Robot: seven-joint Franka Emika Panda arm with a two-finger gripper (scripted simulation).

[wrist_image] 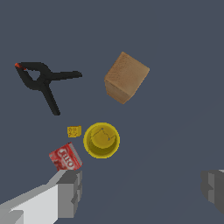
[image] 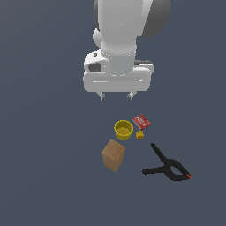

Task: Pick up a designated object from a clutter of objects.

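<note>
The designated object, a plain tan-brown box (image: 114,155) (wrist_image: 126,77), stands on the dark floor nearest the camera in the exterior view. My gripper (image: 116,95) (wrist_image: 142,190) hangs open well above the clutter, nothing between its fingers (wrist_image: 70,192), and sits back from the box, over the floor beyond the yellow cup (image: 123,130) (wrist_image: 101,140). A red-and-white packet (image: 141,121) (wrist_image: 65,157) and a tiny yellow cube (image: 140,135) (wrist_image: 74,131) lie beside the cup.
A black spring clamp (image: 167,166) (wrist_image: 41,81) with red tips lies on the exterior view's right of the box, apart from it. Dark floor surrounds the group.
</note>
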